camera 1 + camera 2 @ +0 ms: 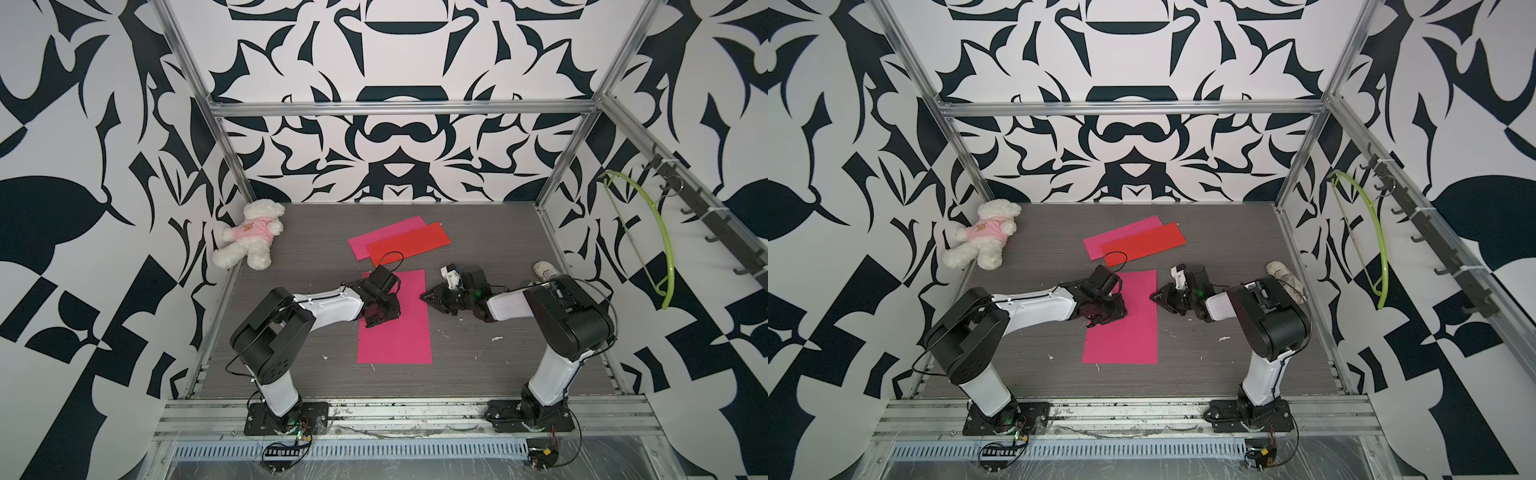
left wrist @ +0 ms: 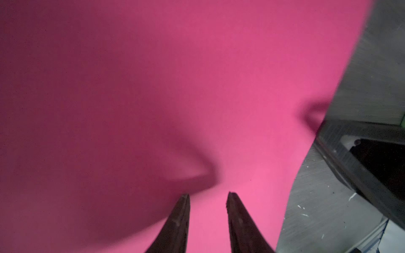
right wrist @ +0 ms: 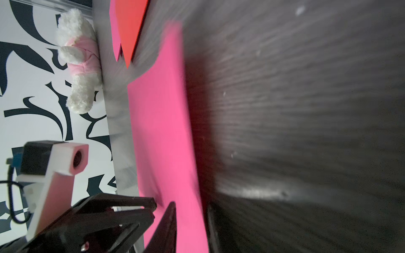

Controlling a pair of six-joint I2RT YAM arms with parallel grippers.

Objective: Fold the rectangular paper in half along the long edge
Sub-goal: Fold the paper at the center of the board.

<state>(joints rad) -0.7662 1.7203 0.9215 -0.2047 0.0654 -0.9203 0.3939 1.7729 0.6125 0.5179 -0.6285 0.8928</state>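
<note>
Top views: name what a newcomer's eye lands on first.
The bold black-and-white patterned walls grab attention first, wrapping the whole cell. Next comes the bright pink paper lying flat in the middle of the grey table, with the left hand over it and the right hand at its edge. A white teddy bear in a pink shirt sits at the far left corner.

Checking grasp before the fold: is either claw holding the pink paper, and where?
Nothing looks held. The right claw straddles the pink paper's right long edge with its jaws apart. The left claw is open over the sheet.
</note>
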